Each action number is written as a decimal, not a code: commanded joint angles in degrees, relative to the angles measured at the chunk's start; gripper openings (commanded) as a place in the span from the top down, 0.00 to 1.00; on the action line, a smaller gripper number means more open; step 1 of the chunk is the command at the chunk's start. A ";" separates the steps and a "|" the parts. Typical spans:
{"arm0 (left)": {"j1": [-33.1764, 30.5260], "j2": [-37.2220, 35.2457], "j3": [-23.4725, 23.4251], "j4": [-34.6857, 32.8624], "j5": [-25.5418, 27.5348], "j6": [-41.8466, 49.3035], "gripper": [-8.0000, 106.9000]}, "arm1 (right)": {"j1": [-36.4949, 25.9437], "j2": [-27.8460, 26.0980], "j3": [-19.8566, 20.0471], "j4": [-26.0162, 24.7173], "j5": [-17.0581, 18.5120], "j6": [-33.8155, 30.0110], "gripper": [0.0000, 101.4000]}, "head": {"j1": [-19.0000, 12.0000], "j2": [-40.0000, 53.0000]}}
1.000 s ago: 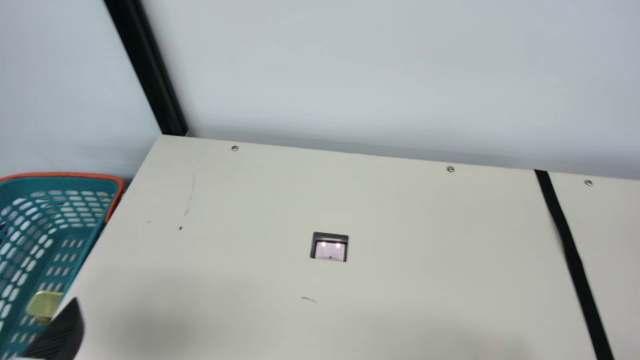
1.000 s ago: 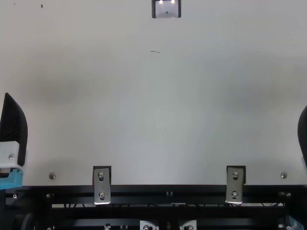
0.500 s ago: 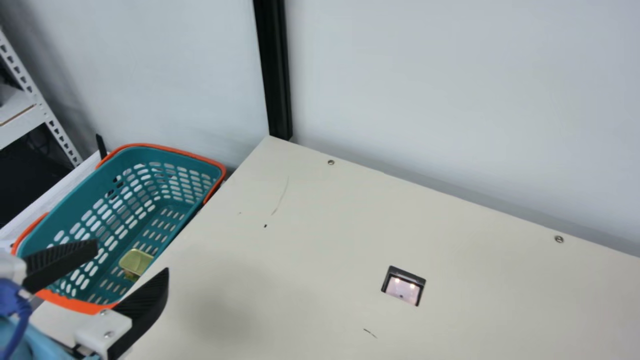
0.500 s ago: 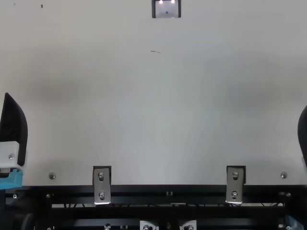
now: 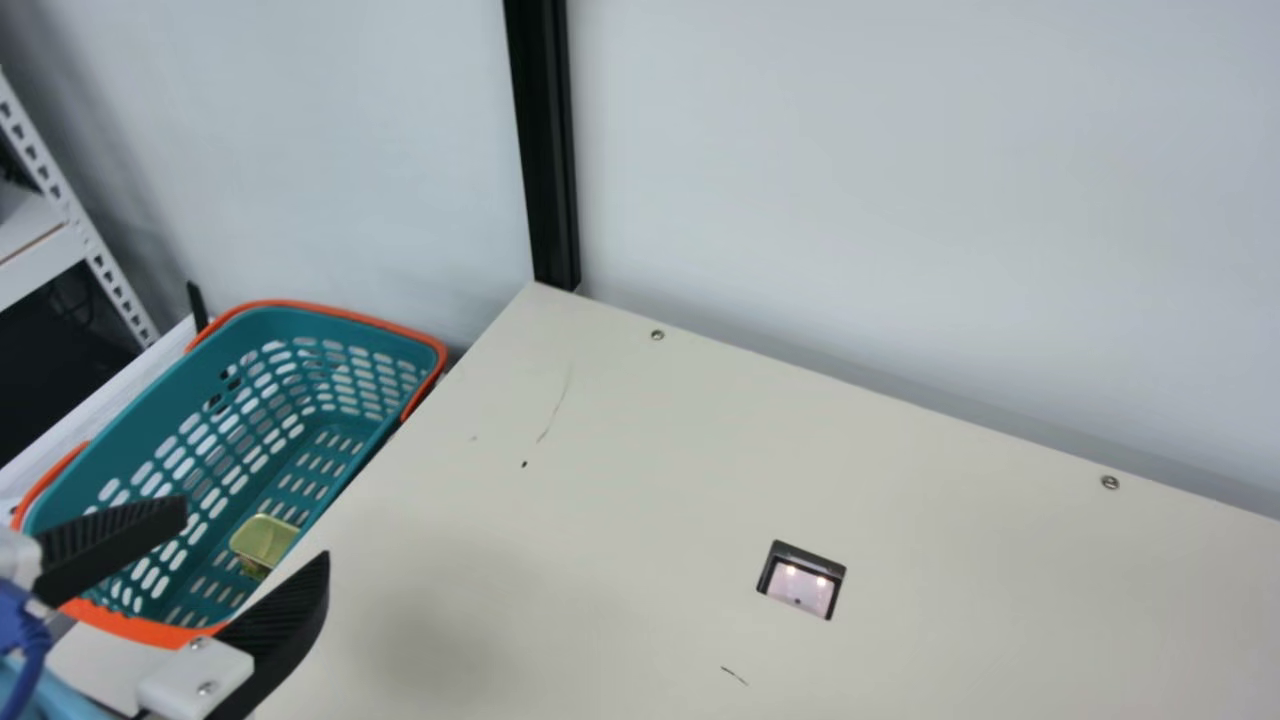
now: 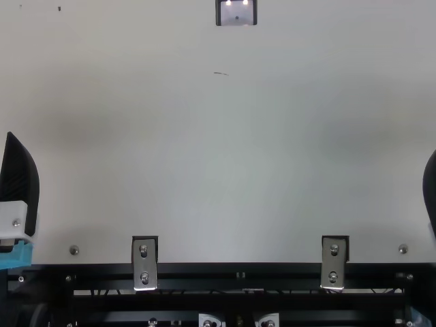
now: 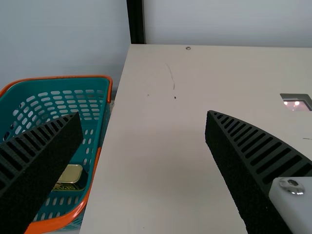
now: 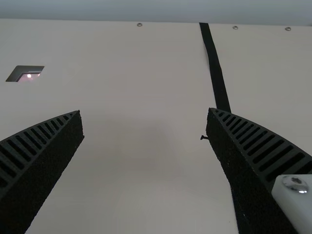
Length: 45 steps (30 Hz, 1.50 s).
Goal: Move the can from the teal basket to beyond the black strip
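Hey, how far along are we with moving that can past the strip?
Nothing looks done: the can lies in the basket. Nothing is in hand either; the left gripper and right gripper are both open and empty. Left to do: grasp the can, lift it out, and set it down beyond the strip.
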 commanded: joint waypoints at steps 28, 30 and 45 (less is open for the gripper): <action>1.49 5.87 -5.17 1.48 -0.89 -3.04 0.15 | 0.00 0.00 0.00 0.00 0.00 0.00 0.00 | -2.67 0.49; 2.10 8.25 -7.38 2.37 -1.21 -4.26 0.15 | 0.00 0.00 0.00 0.00 0.00 0.00 0.00 | -2.67 0.49; 15.52 30.95 -16.88 6.09 -7.10 -6.87 0.15 | 0.00 0.00 0.00 0.00 0.00 0.00 0.00 | -2.67 0.49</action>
